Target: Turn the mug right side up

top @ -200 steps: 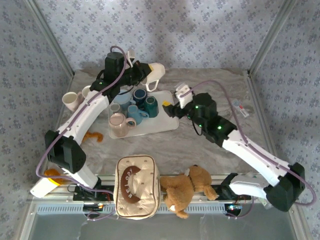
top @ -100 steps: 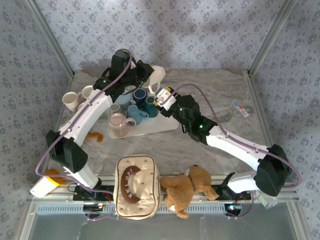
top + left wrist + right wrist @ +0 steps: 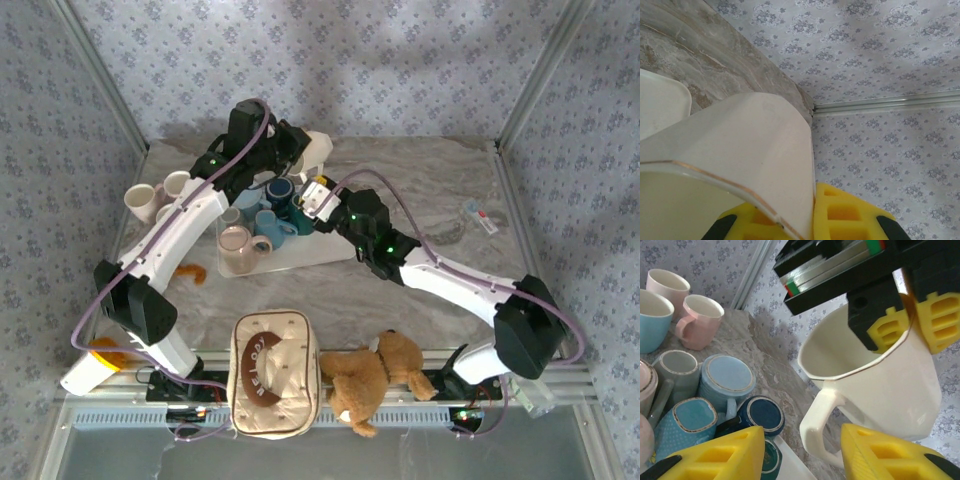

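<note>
While left tool [image 3: 912,327] holds mug [image 3: 880,385] aloft, right tool [image 3: 800,455] reaches toward it.

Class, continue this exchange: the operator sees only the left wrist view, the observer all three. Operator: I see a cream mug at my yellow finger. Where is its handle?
Observer: The handle points toward the right gripper.
Operator: Has that gripper closed on it?
Observer: Not closed: its fingers stand apart, the handle between them.
Operator: What is near the mug?
Observer: A tray of other mugs, on the side nearer the arms' bases.
</note>
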